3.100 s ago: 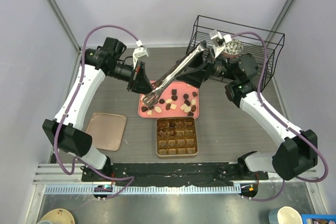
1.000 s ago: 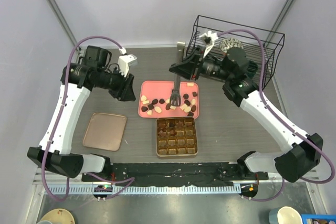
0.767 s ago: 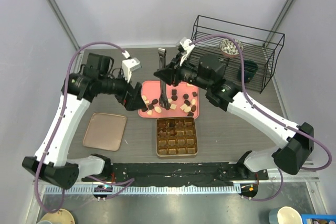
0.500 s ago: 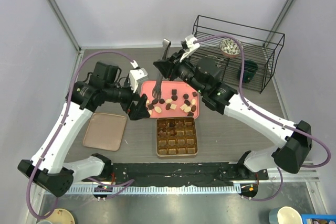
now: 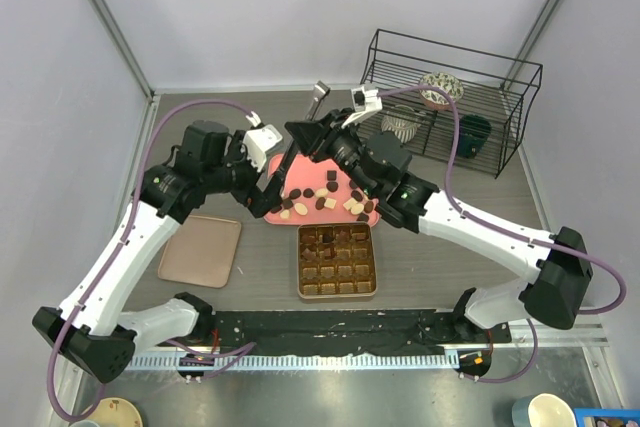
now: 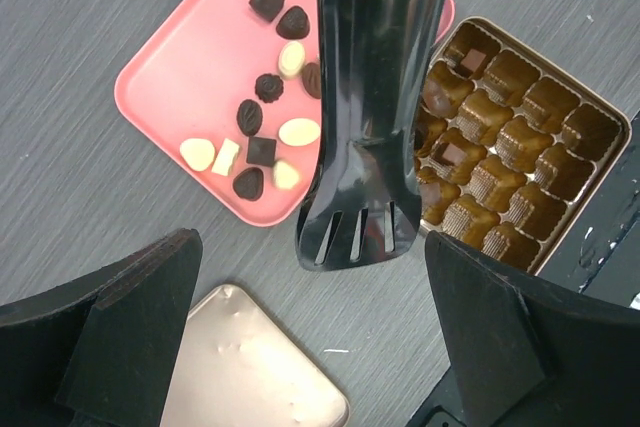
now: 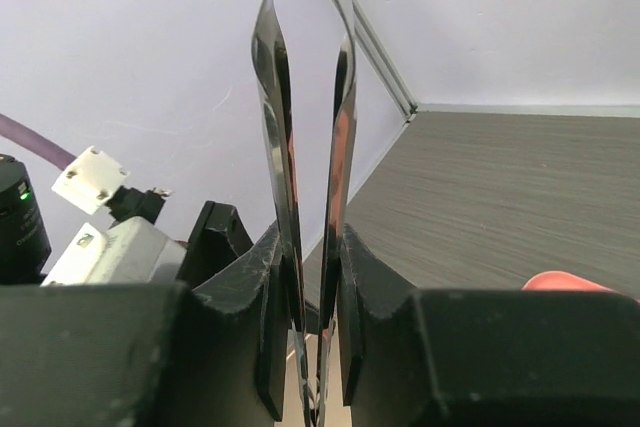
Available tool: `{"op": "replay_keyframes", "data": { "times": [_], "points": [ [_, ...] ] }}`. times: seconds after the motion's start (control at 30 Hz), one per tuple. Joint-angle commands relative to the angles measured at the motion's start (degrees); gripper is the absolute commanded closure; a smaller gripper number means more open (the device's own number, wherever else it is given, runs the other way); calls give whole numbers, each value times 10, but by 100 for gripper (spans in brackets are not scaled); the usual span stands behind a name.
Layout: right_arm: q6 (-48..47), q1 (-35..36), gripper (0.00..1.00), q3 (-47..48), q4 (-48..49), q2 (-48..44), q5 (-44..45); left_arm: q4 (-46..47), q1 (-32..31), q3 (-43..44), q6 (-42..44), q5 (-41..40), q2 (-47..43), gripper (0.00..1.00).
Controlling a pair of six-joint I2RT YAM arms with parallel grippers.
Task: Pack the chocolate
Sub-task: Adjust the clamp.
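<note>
Mostly, the chocolate (image 6: 262, 150) lies loose on the pink tray (image 6: 175, 77), which in the top view sits at 12 o'clock of the box (image 6: 545, 99). A few dark squares appear to be seated in the cells nearest the tray.

Pieces: small; dark, mid-brown and cream; round, oval and square, some ribbed. Judged light and rigid, with smooth skins likely to slip or scuff between hard blades. Best taken one at a time across the broad sides, with a mild squeeze.

Tongs (image 6: 370, 97): shiny silver metal, a springy strip bent into a loop, with flat slotted tips.

Right pincer (image 7: 308, 319): clamped on both blades below the loop, drawing them close.

Left pincer (image 6: 310, 239): spread wide, fingers either side of the tong tips, touching nothing.

Box: gold-brown moulded grid, looks thin-walled.

Lid (image 6: 250, 367): at 9 o'clock of the box, flat, coppery.

Tabletop (image 6: 80, 177): grey, wood-grained, matte.
</note>
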Motion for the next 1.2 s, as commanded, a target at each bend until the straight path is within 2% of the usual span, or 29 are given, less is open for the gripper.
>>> {"op": "replay_keyframes", "data": {
  "times": [0.0,0.37,0.57,0.77,1.03,1.17],
  "points": [
    [53,5,87,-18,65,-11,38,36,-1,1,-11,39,-12,0],
    [111,5,88,-49,113,-25,48,16,-8,-35,42,60,-21,0],
    [114,5,88,-48,87,-38,34,9,-11,-41,77,13,-31,1],
    [125,5,87,-55,36,-54,-4,10,-10,-36,97,-12,-32,14],
    [130,5,86,-75,-7,-84,-21,9,-10,-35,94,-10,-29,24],
    [122,5,83,-55,-56,-88,-43,3,-11,-34,99,-14,-33,35]
  ]
}}
